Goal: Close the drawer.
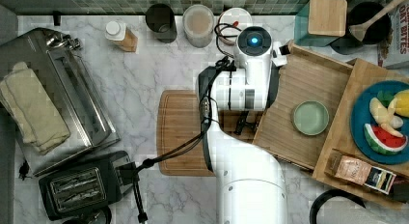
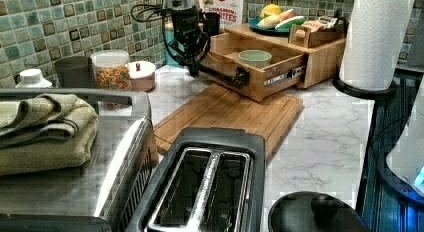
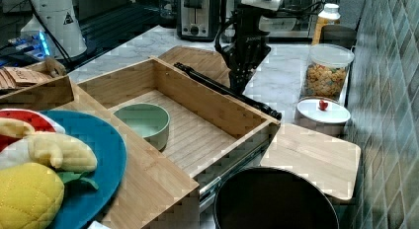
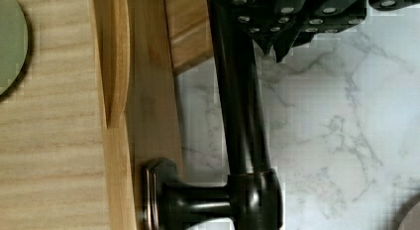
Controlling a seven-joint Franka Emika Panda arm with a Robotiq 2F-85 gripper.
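The drawer is a shallow light-wood box standing pulled out from under the wooden top. A pale green bowl sits on its slatted floor. A black bar handle runs along the drawer front. My gripper hangs point-down on the counter side of the handle, near its far end in the left view. In the wrist view the dark fingertips sit together right beside the bar, on the marble side, with nothing held.
A darker cutting board lies on the marble in front of the drawer. A blue plate of toy fruit rests on the wooden top. Jars line the tiled wall, a toaster stands near the front, and a paper towel roll stands beside the drawer unit.
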